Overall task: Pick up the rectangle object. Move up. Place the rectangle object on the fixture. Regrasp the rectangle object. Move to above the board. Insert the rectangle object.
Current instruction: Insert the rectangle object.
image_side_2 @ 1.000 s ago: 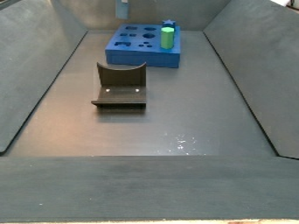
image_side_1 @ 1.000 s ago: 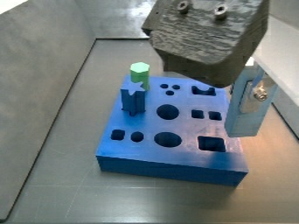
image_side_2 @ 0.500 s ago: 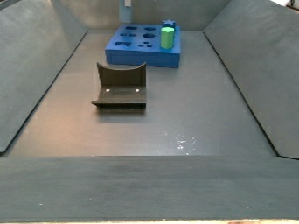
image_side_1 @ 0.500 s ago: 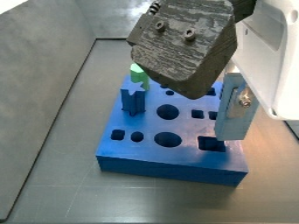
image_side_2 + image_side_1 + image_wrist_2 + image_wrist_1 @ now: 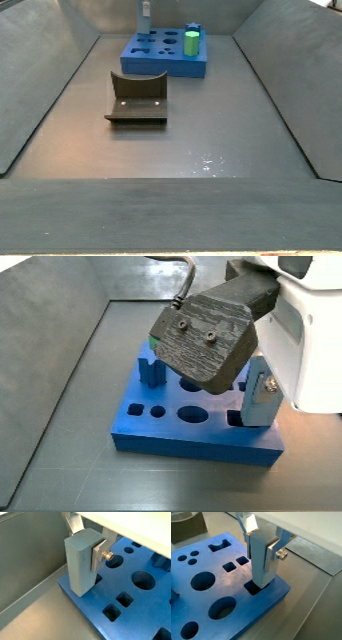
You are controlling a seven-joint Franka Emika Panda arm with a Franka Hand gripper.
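Observation:
My gripper (image 5: 261, 546) is shut on the rectangle object (image 5: 260, 562), a pale grey-blue long block held upright. Its silver fingers (image 5: 273, 556) clamp the block's upper part in both wrist views. The block's lower end stands at the mouth of a dark rectangular cutout (image 5: 252, 588) near a corner of the blue board (image 5: 272, 596); how deep it sits I cannot tell. The block (image 5: 80, 564) and board (image 5: 133, 599) show again, and in a side view the block (image 5: 257, 398) is over the board (image 5: 174, 438). The dark fixture (image 5: 136, 100) stands empty on the floor, well away from the board (image 5: 154, 62).
A green peg (image 5: 191, 42) and a dark blue star peg (image 5: 150, 368) stand in the board's far side. Several round and square cutouts (image 5: 202, 581) lie open. Grey sloped walls (image 5: 40, 90) enclose the floor. The wrist camera housing (image 5: 207, 334) hides part of the board.
The gripper has come down with the rectangle object, from above the board's edge to the rectangular cutout at the corner. The fixture and pegs have not moved.

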